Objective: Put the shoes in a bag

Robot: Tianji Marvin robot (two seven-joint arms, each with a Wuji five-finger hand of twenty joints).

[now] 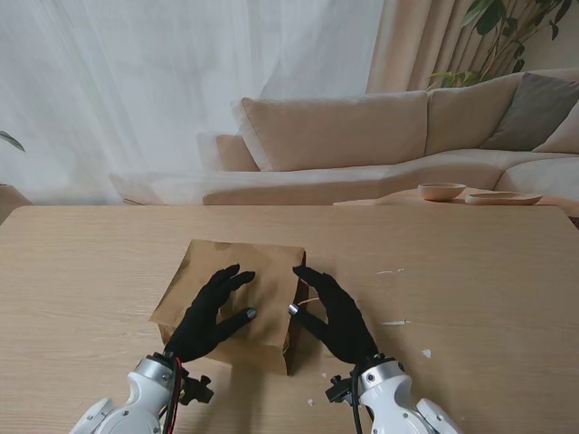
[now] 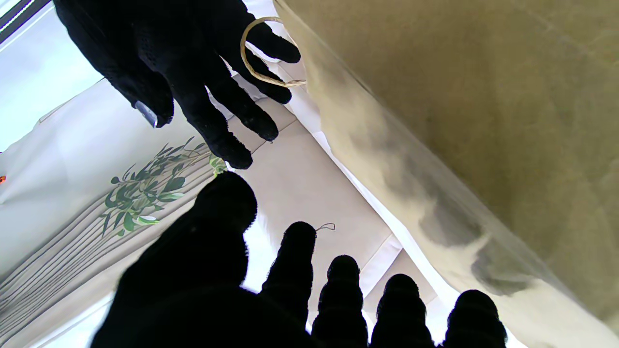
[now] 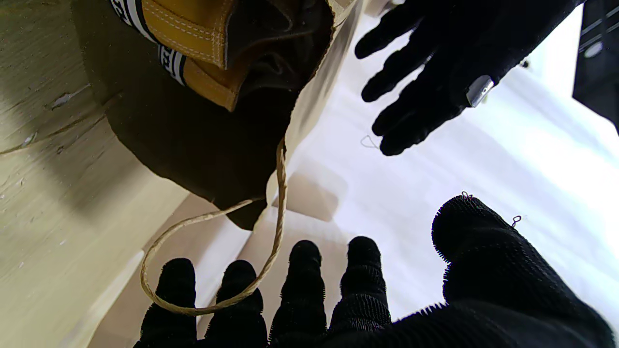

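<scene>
On the pale wooden table (image 1: 470, 298) lay the brown paper bag (image 1: 240, 289), two tan shoes (image 3: 193, 43) inside. My left hand (image 1: 210, 316) and right hand (image 1: 333, 316) hovered, fingers spread, empty; best pinch its twine handle (image 3: 232, 251) next.

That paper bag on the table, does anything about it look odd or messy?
The brown paper bag lies on its side rather than standing, with two tan shoes showing in its open mouth. White flecks lie scattered on the table to its right. Nothing looks torn.
</scene>
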